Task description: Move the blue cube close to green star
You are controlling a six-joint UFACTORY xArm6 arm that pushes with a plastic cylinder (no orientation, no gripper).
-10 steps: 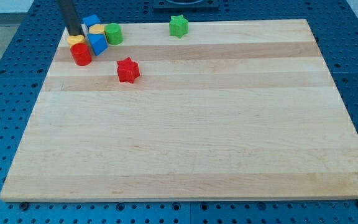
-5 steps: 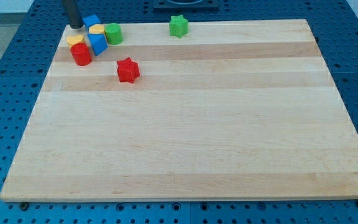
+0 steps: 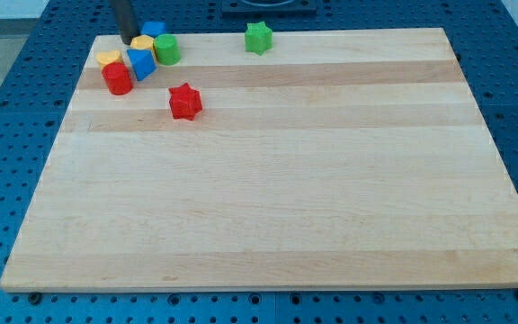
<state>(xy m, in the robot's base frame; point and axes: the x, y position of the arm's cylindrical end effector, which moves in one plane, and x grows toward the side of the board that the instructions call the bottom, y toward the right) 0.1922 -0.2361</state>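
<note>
Camera view: a pale wooden board (image 3: 268, 180) lies on a blue perforated table (image 3: 12, 99), and every block stands on its upper part; no container is in sight, the board being the only thing that bears anything.

The blue cube (image 3: 154, 30) sits at the board's top edge, towards the view's left, only its top showing behind the other blocks. It is too small and too hidden to tell which way its faces turn, and as a cube it shows no long axis. The green star (image 3: 258, 38) stands at the same top edge further to the view's right, well apart from the cube, with bare wood between them.

Just below the cube sit a yellow block (image 3: 141, 43) and a green cylinder (image 3: 166, 49), side by side. Under them is a second blue block (image 3: 140, 64), wedge-like, with a yellow heart-like block (image 3: 109, 58) and a red cylinder (image 3: 117, 78) to its left. A red star (image 3: 185, 102) stands apart, lower and to the right.

My tip (image 3: 128, 40) comes down from the view's top as a dark rod and stands just left of the blue cube and the yellow block, very close to both; whether it touches either cannot be told. It holds nothing, having no jaws to open.
</note>
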